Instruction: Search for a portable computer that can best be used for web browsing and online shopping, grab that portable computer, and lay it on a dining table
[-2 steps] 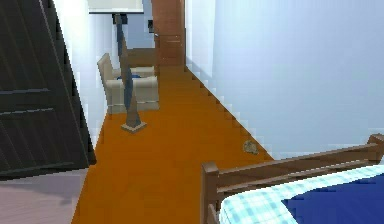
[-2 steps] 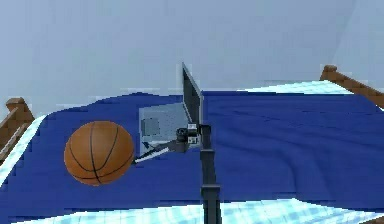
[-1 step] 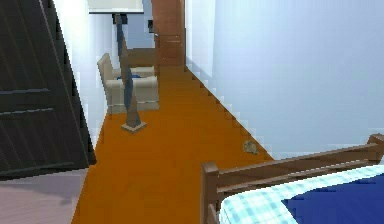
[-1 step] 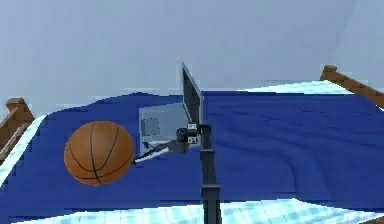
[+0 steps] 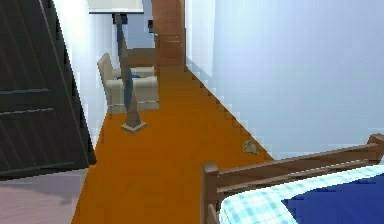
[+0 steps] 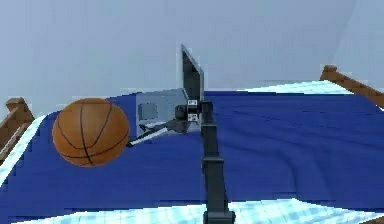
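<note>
An open laptop (image 6: 168,98) with a grey base and an upright screen lies on the blue cover of a bed (image 6: 290,130) in the arm side view. My arm (image 6: 212,165) rises from the bottom edge toward it. The gripper (image 6: 142,137) sits at the arm's far end, its thin fingers pointing left along the laptop's near edge. With the laptop and the bed cover right behind the fingers, I cannot tell whether the gripper holds anything. An orange basketball (image 6: 91,132) rests on the bed just left of the fingers.
The forward view looks down a corridor with an orange floor. A floor lamp (image 5: 124,70) and a beige armchair (image 5: 128,86) stand at the left, a dark door (image 5: 35,95) nearer. A wooden door (image 5: 168,35) closes the far end. The bed's wooden corner (image 5: 300,170) is at bottom right.
</note>
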Motion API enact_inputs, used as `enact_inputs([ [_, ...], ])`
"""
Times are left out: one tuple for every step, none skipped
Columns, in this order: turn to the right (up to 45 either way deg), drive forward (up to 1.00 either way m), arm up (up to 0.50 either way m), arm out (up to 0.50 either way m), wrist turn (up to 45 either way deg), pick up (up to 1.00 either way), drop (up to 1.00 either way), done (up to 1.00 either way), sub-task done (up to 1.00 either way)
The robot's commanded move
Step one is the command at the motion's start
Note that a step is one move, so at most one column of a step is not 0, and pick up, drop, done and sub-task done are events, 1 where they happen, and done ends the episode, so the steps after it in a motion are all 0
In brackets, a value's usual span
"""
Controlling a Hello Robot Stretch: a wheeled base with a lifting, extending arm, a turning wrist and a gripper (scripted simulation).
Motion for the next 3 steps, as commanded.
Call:
enact_inputs([
  [0.0,0.00,0.22,0.00,0.0,0.00,0.00,0.00,0.00],
  [0.0,0.00,0.00,0.00,-45.0,0.00,0.00,0.00,0.00],
  [0.0,0.00,0.00,0.00,-12.0,0.00,0.00,0.00,0.00],
])
